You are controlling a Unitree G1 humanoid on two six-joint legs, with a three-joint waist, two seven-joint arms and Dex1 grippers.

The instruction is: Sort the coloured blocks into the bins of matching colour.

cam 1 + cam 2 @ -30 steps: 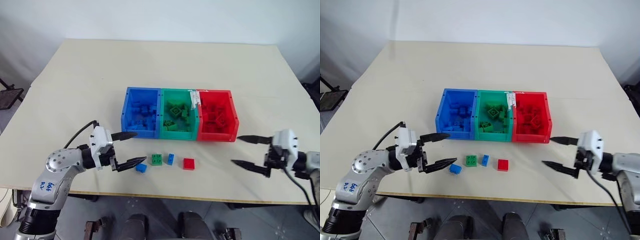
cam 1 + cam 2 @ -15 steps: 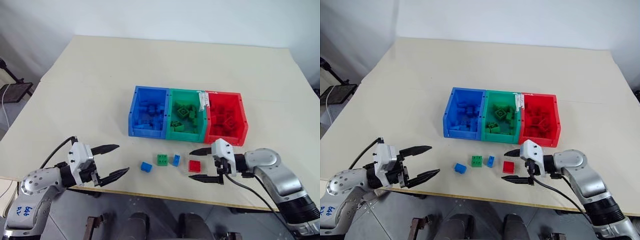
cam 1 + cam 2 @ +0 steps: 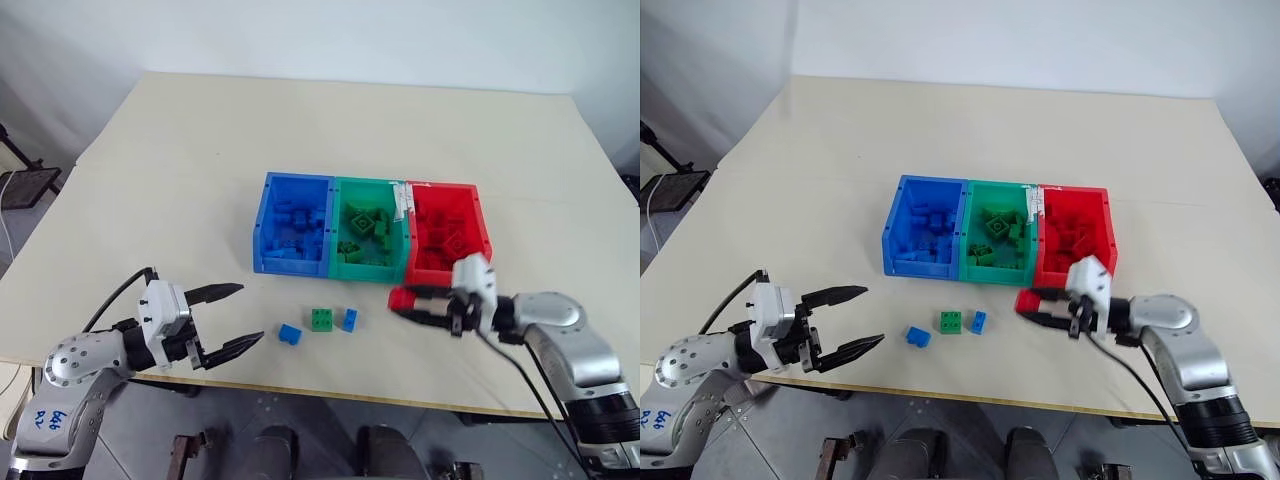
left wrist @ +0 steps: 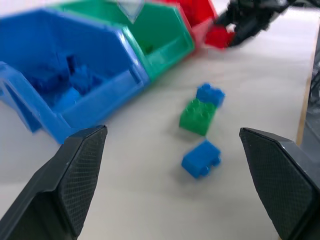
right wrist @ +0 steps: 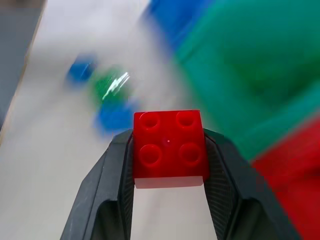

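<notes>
A small red studded plastic brick (image 5: 169,148) sits pinched in the right hand (image 3: 403,304), just off the tabletop (image 3: 180,170) at 6 o'clock of the red open-top plastic bin (image 3: 476,203) — the left hand (image 3: 232,318) hangs spread at 9 o'clock of the loose blue (image 3: 291,334), green (image 3: 322,319) and second blue (image 3: 350,319) bricks.

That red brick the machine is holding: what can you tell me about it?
The red brick is a small square block of glossy plastic with four round studs on its top face. The right end effector is shut on it, one black finger pressed against each side. It hangs lifted off the table, just in front of the red bin, not yet inside it.
</notes>
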